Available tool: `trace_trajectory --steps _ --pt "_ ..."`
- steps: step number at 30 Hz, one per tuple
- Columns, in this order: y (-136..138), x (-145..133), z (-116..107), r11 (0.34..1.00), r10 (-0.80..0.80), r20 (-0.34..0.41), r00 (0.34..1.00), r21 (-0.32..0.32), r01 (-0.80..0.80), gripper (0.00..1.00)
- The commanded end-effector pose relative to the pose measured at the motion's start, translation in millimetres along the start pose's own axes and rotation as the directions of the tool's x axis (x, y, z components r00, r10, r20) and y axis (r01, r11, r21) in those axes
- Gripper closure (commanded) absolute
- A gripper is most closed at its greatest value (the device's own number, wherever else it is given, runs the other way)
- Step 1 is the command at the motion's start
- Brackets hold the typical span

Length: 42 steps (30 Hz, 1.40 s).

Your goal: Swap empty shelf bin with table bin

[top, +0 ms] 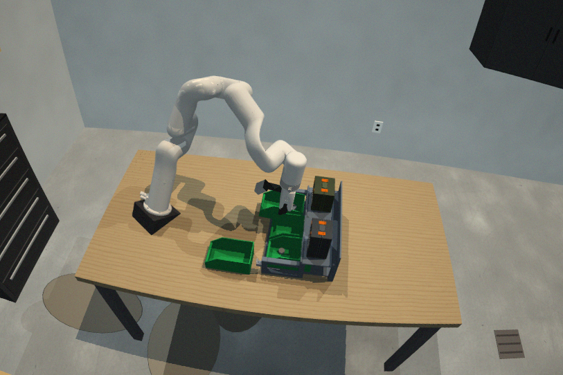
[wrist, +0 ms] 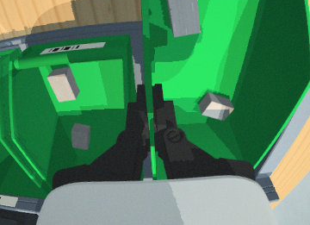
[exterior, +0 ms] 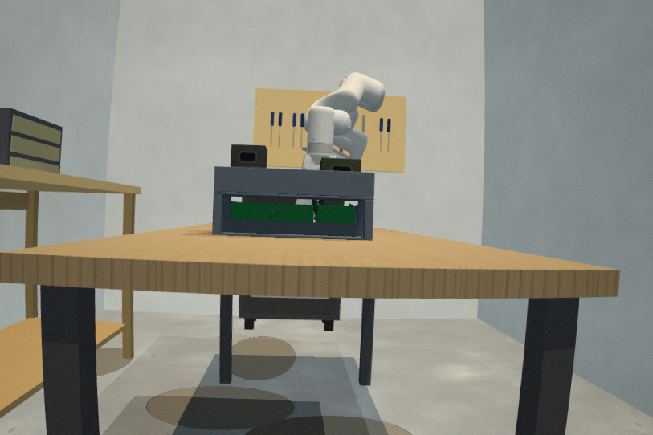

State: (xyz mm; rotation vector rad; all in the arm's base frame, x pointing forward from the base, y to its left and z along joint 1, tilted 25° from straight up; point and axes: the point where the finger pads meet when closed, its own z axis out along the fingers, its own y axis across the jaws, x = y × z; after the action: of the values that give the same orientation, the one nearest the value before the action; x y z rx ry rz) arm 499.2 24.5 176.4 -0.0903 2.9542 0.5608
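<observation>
An empty green bin [top: 228, 255] stands on the table top [top: 379, 247], left of the grey shelf [top: 334, 247] [exterior: 293, 181]. A green bin with two grey parts [top: 273, 200] [wrist: 230, 57] sits at the far end of the shelf's lower row, its open front out over the lip. In the wrist view it looks nearer than the bin beside it. My gripper [top: 283, 208] [wrist: 150, 98] is shut on this bin's thin side wall, one finger on each side. In the exterior view the gripper is hidden behind the shelf.
Two more green bins [top: 286, 230] [top: 283, 250] stand in the shelf's row; the one next to the held bin [wrist: 64, 109] holds grey parts. An olive box [top: 323, 192] and a dark box [top: 319, 239] stand on the shelf's upper board. The arm's base [top: 154, 215] is at the table's left.
</observation>
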Motion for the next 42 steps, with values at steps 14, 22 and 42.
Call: trace_trajectory --steps 14,22,42 --pt "0.2 -1.0 -0.4 1.000 -0.001 0.022 1.000 0.001 0.001 1.00" --pt "0.1 -0.6 0.5 1.000 -0.001 0.035 0.999 0.001 0.001 1.00" --pt "0.1 -0.6 0.5 1.000 -0.001 0.035 0.999 0.001 0.001 0.90"
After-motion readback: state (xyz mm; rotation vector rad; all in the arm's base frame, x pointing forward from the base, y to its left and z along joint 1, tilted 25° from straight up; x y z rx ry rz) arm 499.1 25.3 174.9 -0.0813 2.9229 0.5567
